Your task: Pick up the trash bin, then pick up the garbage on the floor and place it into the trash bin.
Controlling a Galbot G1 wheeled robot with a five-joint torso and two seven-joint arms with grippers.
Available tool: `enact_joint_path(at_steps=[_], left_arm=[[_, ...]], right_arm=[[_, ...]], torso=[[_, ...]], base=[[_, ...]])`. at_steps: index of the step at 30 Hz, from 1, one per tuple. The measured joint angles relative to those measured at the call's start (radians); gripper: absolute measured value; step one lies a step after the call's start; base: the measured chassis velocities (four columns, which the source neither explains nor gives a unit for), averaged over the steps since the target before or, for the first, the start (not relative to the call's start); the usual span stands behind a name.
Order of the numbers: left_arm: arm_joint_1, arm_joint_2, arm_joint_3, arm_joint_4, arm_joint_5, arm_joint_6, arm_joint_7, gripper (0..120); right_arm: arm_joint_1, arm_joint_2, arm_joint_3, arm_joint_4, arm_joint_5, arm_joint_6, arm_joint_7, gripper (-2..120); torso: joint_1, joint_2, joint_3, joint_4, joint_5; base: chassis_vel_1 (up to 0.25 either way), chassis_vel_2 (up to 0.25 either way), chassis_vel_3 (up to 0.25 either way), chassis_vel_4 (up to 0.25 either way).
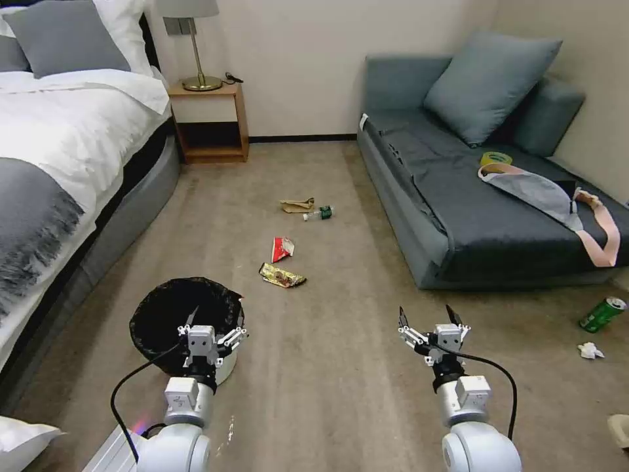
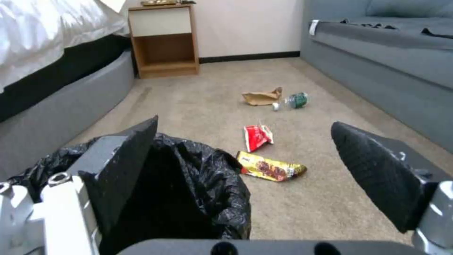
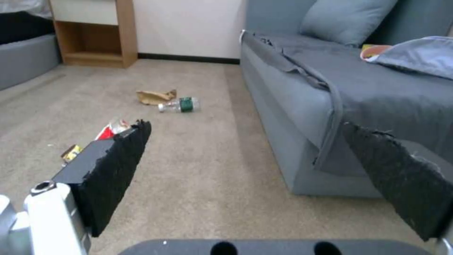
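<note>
Left hand fingers spread apart, poised at the near rim of the trash bin, one finger over the black bag and one outside the wall; looks lined up to pinch the rim for the lift, nothing gripped yet. Right hand also spread apart, empty, hanging over bare carpet well clear of the litter, probably waiting for its turn. Bin stands on the floor beside the bed. Garbage lies ahead in a loose line: gold wrapper nearest, red packet, then paper bag and bottle touching or nearly so.

Left wrist view: one finger sits over the bag's mouth, other finger outside, so the bin rim is between them. Wrapper just past the bin, packet behind it.

Right wrist view: hand wide, nothing between fingers. Bottle and paper bag lie ahead near the sofa. Packet partly hidden behind a finger.
</note>
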Motion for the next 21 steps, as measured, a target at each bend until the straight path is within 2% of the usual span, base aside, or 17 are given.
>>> enact_joint_path(at_steps=[4, 5, 8, 11, 12, 13, 15, 16, 21], left_arm=[[0.002, -0.007, -0.003, -0.008, 0.005, 0.013, 0.000, 99], [0.004, -0.021, -0.006, -0.022, 0.013, 0.032, 0.001, 100], [0.007, -0.030, -0.010, -0.031, 0.021, 0.052, 0.000, 100], [0.019, -0.075, -0.026, -0.084, 0.059, 0.136, -0.002, 100], [0.019, -0.075, -0.026, -0.084, 0.059, 0.136, -0.002, 100], [0.023, -0.089, -0.032, -0.099, 0.072, 0.162, -0.004, 100], [0.023, -0.089, -0.032, -0.099, 0.072, 0.162, -0.004, 100], [0.029, -0.108, -0.043, -0.120, 0.087, 0.203, -0.006, 100], [0.026, -0.112, -0.070, -0.112, 0.077, 0.211, -0.005, 100]], right_arm=[[0.000, 0.000, -0.001, 0.003, 0.000, -0.002, 0.002, 100], [0.002, -0.001, -0.004, 0.009, 0.001, -0.006, 0.007, 100], [0.006, -0.003, -0.015, 0.031, 0.004, -0.025, 0.027, 100], [0.030, -0.010, -0.062, 0.126, 0.017, -0.087, 0.097, 100], [0.030, -0.010, -0.062, 0.126, 0.017, -0.087, 0.097, 100], [0.037, -0.013, -0.078, 0.159, 0.023, -0.110, 0.122, 100], [0.037, -0.013, -0.078, 0.159, 0.023, -0.110, 0.122, 100], [0.047, -0.019, -0.097, 0.197, 0.035, -0.139, 0.155, 100], [0.050, -0.026, -0.093, 0.193, 0.055, -0.134, 0.166, 100]], torso=[[0.000, 0.000, 0.000, -0.0001, 0.0000], [0.000, 0.000, 0.000, 0.0004, 0.0001], [0.000, 0.000, 0.000, -0.0005, 0.0001], [0.000, 0.000, 0.000, 0.0001, -0.0001], [0.000, 0.000, 0.000, 0.0001, -0.0001], [0.000, 0.000, 0.000, 0.0003, -0.0002], [0.000, 0.000, 0.000, 0.0003, -0.0002], [0.000, 0.000, 0.000, 0.0000, -0.0002], [0.000, 0.000, 0.000, 0.0000, 0.0000]], base=[[0.000, 0.000, 0.000, 0.000], [0.000, 0.000, 0.000, 0.000], [0.000, 0.000, 0.000, 0.000], [0.000, 0.000, 0.000, 0.000], [0.000, 0.000, 0.000, 0.000], [0.000, 0.000, 0.000, 0.000], [0.000, 0.000, 0.000, 0.000], [0.000, 0.000, 0.000, 0.000], [0.000, 0.000, 0.000, 0.000]])
